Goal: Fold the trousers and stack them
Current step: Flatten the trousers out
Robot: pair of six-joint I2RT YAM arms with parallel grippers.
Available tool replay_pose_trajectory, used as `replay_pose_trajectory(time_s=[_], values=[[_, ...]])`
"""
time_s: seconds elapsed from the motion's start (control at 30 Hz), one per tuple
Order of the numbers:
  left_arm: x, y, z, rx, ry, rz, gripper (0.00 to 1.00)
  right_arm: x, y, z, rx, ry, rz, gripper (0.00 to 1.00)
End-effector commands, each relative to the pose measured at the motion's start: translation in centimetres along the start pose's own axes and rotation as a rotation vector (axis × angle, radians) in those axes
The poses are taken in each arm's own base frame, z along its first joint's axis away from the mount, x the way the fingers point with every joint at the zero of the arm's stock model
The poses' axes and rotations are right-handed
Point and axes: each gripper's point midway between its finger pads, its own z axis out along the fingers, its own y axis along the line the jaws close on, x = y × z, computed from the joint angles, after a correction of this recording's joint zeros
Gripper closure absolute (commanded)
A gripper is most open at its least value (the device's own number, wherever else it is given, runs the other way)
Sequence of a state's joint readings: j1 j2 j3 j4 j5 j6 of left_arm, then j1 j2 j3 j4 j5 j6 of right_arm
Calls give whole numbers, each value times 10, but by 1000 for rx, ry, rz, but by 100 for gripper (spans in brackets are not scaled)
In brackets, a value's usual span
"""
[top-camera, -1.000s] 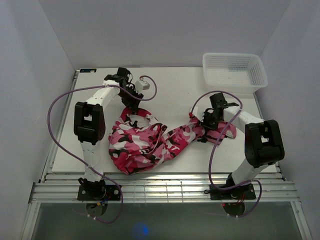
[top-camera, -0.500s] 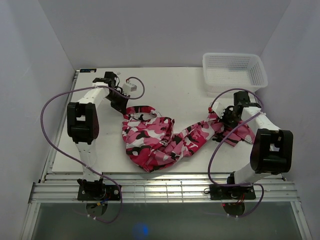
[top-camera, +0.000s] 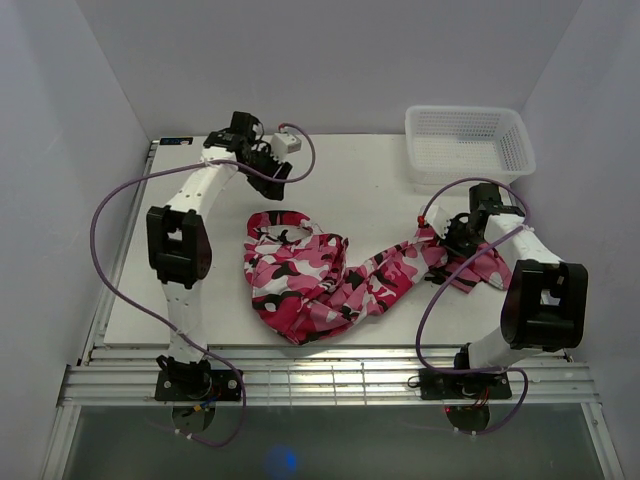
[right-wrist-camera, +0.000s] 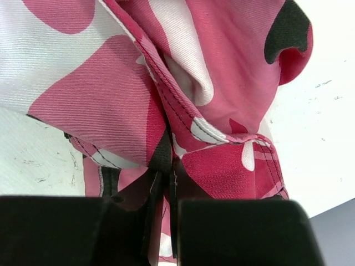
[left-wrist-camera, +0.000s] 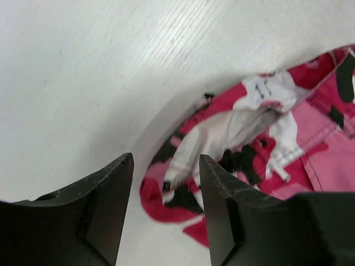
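Pink, white and black camouflage trousers (top-camera: 330,275) lie crumpled across the middle of the white table. My left gripper (top-camera: 274,176) hangs open and empty above the table, just beyond the trousers' waist end (left-wrist-camera: 260,111). Its fingers (left-wrist-camera: 105,194) are spread with cloth and bare table showing between them. My right gripper (top-camera: 452,238) is shut on a fold of the trousers' leg end (right-wrist-camera: 183,122) at the right side of the table. The cloth fills the right wrist view and hides the fingertips.
A white mesh basket (top-camera: 468,143) stands at the back right corner. Purple cables loop from both arms. The table's right edge (top-camera: 535,280) is close beside the right gripper. White walls enclose the table on three sides.
My left gripper let go of the waist end and rose away toward the back. The trousers have been dragged right and spread out; the right gripper has held still in the last half second.
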State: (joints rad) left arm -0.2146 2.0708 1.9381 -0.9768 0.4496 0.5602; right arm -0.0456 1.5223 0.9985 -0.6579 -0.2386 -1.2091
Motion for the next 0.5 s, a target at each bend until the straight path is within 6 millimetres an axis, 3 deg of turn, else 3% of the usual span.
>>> replay_pose_trajectory(time_s=[0.0,0.03,0.17,0.33,0.4,0.43,0.47], values=[[-1,-1,40,12,52,23,37,-6,-1,-5,-11,-25,6,92],[2,1,52,12,74,38,35,-6,0,-5,-12,-24,6,92],[9,-22,79,60,136,161,30,-8,0,-9,-9,-27,8,92],[31,-40,92,158,204,199,30,-9,-2,-11,-3,-29,11,92],[37,-46,92,188,214,195,44,-10,-3,-11,-1,-32,13,92],[38,-46,92,188,213,190,57,-11,-4,-12,0,-32,14,92],[36,-46,90,186,209,186,84,-11,-6,-13,8,-32,11,92]])
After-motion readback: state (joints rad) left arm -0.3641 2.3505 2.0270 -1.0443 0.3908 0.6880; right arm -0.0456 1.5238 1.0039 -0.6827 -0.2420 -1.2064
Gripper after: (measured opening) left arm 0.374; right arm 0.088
